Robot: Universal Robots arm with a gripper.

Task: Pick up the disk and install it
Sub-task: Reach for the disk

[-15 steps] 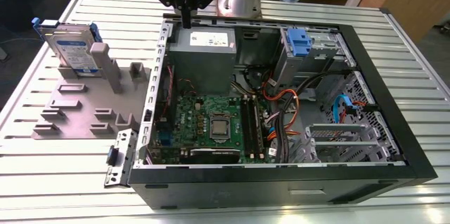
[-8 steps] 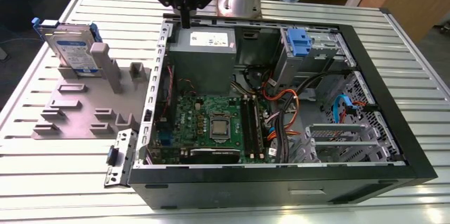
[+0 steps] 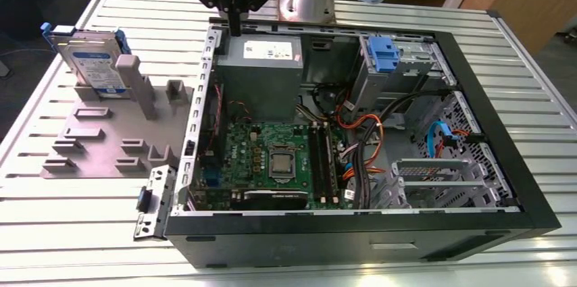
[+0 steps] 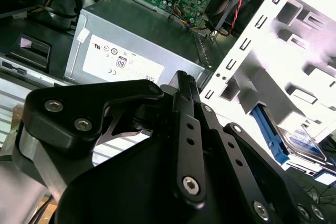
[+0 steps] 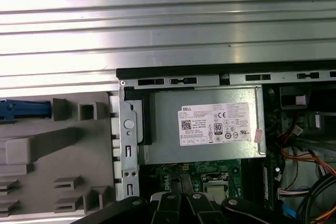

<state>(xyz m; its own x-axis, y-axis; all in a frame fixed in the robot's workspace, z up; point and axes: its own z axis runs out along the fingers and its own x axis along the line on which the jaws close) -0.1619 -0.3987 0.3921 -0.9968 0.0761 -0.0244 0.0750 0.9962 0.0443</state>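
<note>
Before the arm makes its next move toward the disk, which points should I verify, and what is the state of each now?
1. Disk stands upright in the grey fixture: ok.
2. Gripper carries nothing: ok.
3. Gripper open for grasping: not ok, it is shut.
4. Case side is open: ok.
5. Bay beside the blue bracket is free: cannot tell.

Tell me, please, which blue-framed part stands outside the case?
The disk, upright on the grey fixture at the exterior view's left; the blue bracket sits inside the case.
</note>
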